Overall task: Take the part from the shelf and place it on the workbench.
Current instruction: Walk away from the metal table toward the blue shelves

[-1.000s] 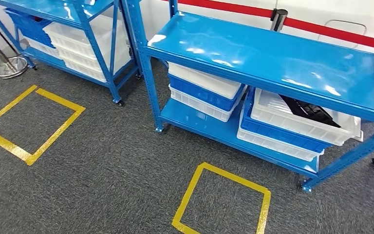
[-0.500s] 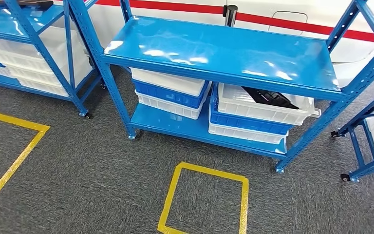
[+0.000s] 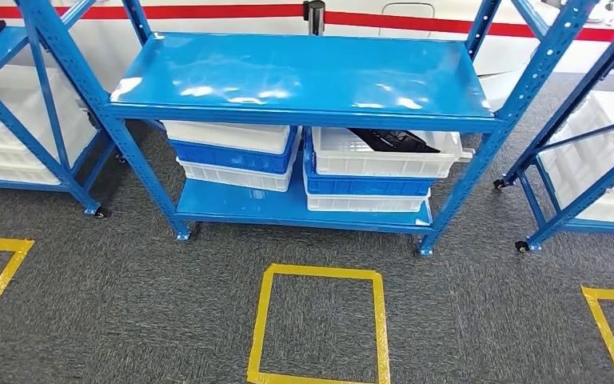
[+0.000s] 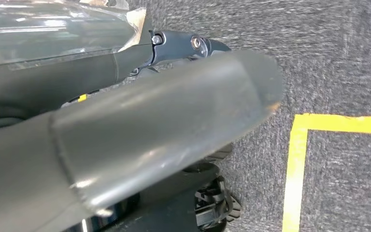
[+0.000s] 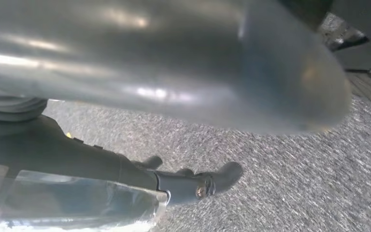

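Grey carpet (image 3: 128,304) with yellow taped squares (image 3: 320,324) spreads in front of us, and a blue shelf (image 3: 304,80) stands square ahead against a white wall with a red stripe. Its upper deck is bare and glossy; on the lower deck two stacks of white and blue bins sit side by side. In the top white bin (image 3: 384,156) of the right-hand stack lies the part (image 3: 392,141), a flat black piece with angled edges, partly hidden under the upper deck. We judge it stiff and fairly light, probably moulded plastic or thin metal, smooth enough to slip, so a grip across a long edge near its middle should serve better than a pinch at a corner. Headroom between bin rim and deck looks tight, so we would expect to draw it out forward and low. Our left hand (image 4: 140,140) and right hand (image 5: 174,72) hang over the carpet, each seen as a thick grey thumb and darker fingers, blurred and very close; both hands are open, the fingers apart. We see no workbench from here.
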`<action>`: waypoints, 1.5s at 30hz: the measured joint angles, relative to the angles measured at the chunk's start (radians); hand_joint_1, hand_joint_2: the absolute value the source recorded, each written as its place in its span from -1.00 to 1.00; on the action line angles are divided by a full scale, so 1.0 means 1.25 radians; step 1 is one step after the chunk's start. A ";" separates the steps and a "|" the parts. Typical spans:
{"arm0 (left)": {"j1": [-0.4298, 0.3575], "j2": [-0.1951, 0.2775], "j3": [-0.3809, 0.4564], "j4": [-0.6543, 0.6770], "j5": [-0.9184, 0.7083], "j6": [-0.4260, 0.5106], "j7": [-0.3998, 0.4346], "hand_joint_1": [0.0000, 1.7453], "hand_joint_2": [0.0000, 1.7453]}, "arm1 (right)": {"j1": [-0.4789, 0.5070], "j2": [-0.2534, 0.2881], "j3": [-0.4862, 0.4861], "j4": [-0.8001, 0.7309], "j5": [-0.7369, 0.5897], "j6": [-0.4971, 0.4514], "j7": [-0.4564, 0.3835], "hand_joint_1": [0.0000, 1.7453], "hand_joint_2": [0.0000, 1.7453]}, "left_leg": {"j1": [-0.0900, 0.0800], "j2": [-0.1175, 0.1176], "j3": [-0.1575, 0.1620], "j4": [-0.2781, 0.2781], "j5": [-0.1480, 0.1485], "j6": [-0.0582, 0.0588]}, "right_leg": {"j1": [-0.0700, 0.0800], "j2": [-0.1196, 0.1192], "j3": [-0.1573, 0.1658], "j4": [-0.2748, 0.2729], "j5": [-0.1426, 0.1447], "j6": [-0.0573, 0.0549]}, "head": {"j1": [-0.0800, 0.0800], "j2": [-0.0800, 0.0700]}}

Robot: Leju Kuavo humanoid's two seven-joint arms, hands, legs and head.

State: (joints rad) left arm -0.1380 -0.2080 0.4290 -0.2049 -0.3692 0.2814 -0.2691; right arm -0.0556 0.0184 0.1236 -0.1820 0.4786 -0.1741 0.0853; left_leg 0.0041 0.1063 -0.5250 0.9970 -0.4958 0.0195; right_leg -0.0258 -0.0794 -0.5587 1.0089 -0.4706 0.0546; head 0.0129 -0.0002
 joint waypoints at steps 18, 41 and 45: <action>-0.004 0.003 -0.003 0.000 0.002 0.008 0.010 -1.00 -1.00 | -0.001 0.003 0.000 0.000 0.017 -0.039 0.009 -1.00 -1.00 | 0.014 -0.045 0.003 -0.001 -0.001 -0.003 | 0.016 0.040 0.000 0.002 -0.002 -0.032 | -0.008 0.000; 0.056 0.047 -0.083 -0.033 0.090 -0.053 0.072 -1.00 -1.00 | 0.039 0.003 -0.014 -0.031 -0.070 0.017 0.009 -1.00 -1.00 | 0.006 -0.045 0.003 -0.001 -0.003 -0.011 | 0.011 0.040 0.000 0.002 -0.002 -0.032 | -0.008 0.000; 0.091 0.070 -0.132 -0.055 0.133 -0.089 0.102 -1.00 -1.00 | 0.063 0.001 -0.027 -0.056 -0.136 0.042 -0.006 -1.00 -1.00 | 0.006 -0.045 0.003 -0.001 -0.003 -0.011 | 0.011 0.040 0.000 0.002 -0.002 -0.032 | -0.008 0.000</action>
State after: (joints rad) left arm -0.0241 -0.1205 0.2641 -0.2735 -0.2032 0.1707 -0.1419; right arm 0.0234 0.0196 0.0900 -0.2515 0.3087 -0.1212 0.0774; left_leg 0.0120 0.0498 -0.5216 0.9957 -0.5000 0.0056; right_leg -0.0125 -0.0289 -0.5591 1.0117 -0.4727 0.0148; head 0.0027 -0.0001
